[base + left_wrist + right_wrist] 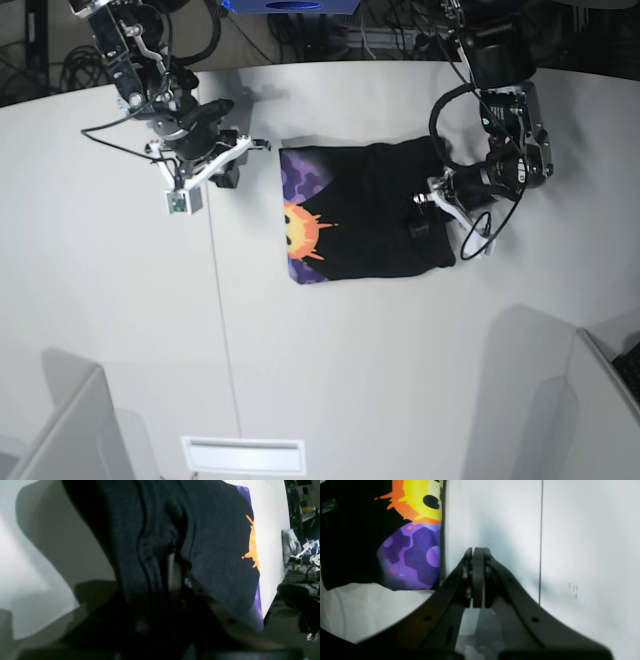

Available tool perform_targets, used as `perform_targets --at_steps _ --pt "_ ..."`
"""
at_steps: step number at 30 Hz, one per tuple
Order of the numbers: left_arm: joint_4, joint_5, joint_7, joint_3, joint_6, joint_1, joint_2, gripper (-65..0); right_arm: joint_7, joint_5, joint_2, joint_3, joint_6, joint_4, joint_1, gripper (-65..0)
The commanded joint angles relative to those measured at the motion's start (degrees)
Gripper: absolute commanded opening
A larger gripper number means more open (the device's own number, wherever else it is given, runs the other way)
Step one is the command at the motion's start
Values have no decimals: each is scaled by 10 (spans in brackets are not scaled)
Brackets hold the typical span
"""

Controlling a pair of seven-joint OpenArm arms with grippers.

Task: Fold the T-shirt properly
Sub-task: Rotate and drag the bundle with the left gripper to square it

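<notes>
The T-shirt (pixel 365 215) lies folded on the table (pixel 330 370), about midway across it and toward the far edge. The left gripper (pixel 432 207) sits at the shirt's right end. The right gripper (pixel 250 146) is beside the shirt's far left corner, apart from it.

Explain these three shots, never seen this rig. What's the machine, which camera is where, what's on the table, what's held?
It is a robot with two arms at a white table. The base view looks down from above; the other two cameras sit on the wrists, looking along each end effector. A black T-shirt, partly folded with its sun print showing at one edge, lies on the table. The left end effector sits at the shirt's right end, and its wrist view shows bunched black cloth between its fingers. The right end effector is shut and empty, hovering beside the shirt.
</notes>
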Motion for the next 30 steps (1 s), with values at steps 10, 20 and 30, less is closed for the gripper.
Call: perform_targets --at_steps 10,20,30 --pt "8 13 2 241 25 -50 -124 -650 13 4 -2 72 3 9 -26 -650" --pt "8 13 -2 560 22 -217 -170 -650 11 4 -45 209 3 8 -92 -650" --pt "2 14 -186 896 22 -367 -167 -650 12 2 -98 292 3 8 -152 -650"
